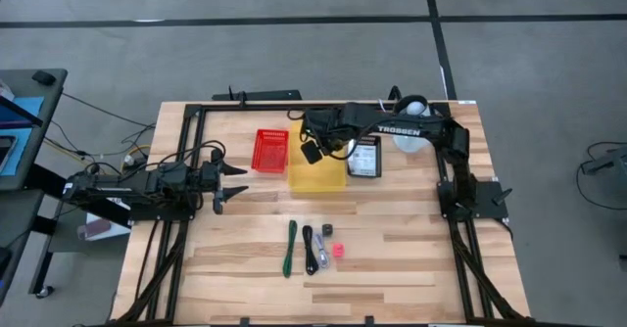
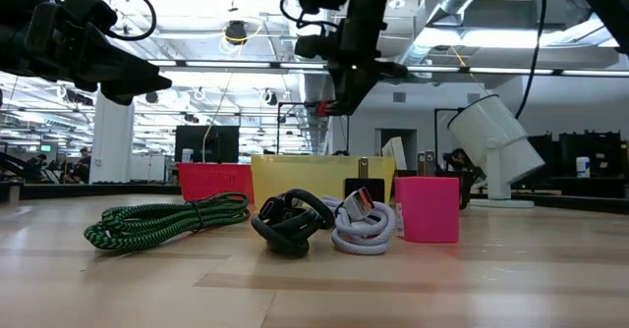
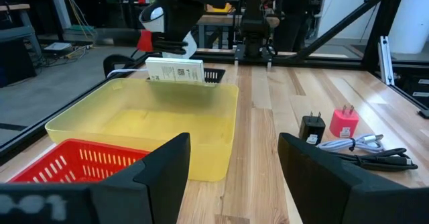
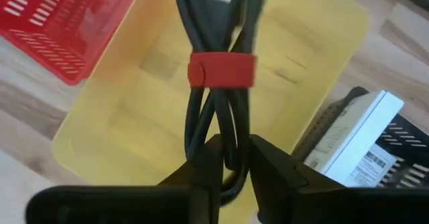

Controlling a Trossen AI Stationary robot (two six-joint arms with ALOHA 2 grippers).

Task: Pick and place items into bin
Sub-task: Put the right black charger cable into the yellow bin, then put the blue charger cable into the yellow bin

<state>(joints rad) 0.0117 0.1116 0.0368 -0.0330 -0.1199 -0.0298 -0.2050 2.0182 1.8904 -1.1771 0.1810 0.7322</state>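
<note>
Your right gripper (image 4: 226, 158) pinches a bundled black cable with a red band (image 4: 221, 70), hanging over the translucent yellow plastic bin (image 1: 315, 173) at the table's centre. It is light, limp and will swing; holding at the bundled loop suits it. The remaining items, a green braided cord (image 1: 290, 246) among them, lie at six o'clock from the bin. The left gripper (image 1: 231, 183) waits at nine o'clock, fingers spread. The right arm reads "TROSSEN".
</note>
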